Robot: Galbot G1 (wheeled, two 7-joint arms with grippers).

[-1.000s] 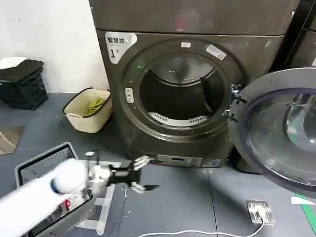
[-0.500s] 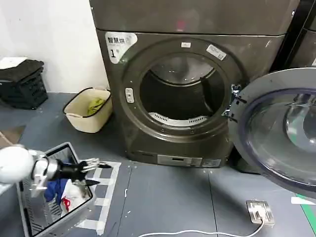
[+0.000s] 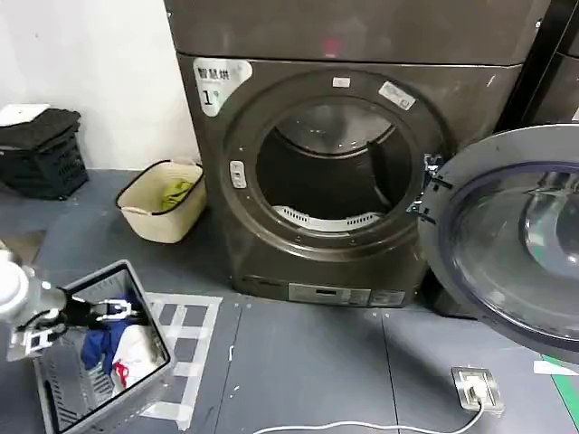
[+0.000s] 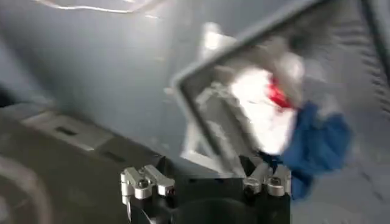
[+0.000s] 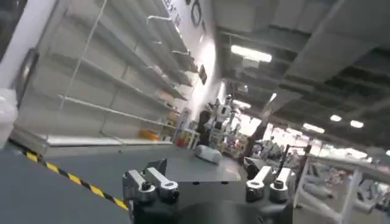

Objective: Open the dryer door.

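Dryer door (image 3: 507, 244): swung fully open on its hinge at 3 o'clock of the drum opening; chrome rim and dark glass face out toward the room, reaching the head view's 3 o'clock edge.
Machine (image 3: 344, 163): grey-brown body with a white "1" label (image 3: 217, 81) at 10 o'clock of the opening; the drum (image 3: 330, 172) is exposed and looks empty.
Left end effector (image 3: 109, 310): low at 8 o'clock of the head view, well apart from the door, hovering above a grey wire basket (image 3: 149, 384) that holds blue, white and red laundry (image 3: 118, 348). Its fingers stand wide apart and grip nothing.
Left wrist view: the 2 fingertip mounts sit spread, with the basket rim (image 4: 201, 112) and the laundry beyond them.
Right end effector (image 5: 207, 182): parked, aimed out at shelving and the ceiling of the room; fingers spread, empty.
Other things: a cream tub (image 3: 163, 203) with something green inside sits on the floor at 9 o'clock of the machine; a power strip (image 3: 475, 389) and white cable lie at 5 o'clock.
Step in hand: judged from the door's position, the opening itself is done; the left arm is clear of the machine.
Next move: nothing more on the door seems called for; at most settle the left arm without catching the basket rim.
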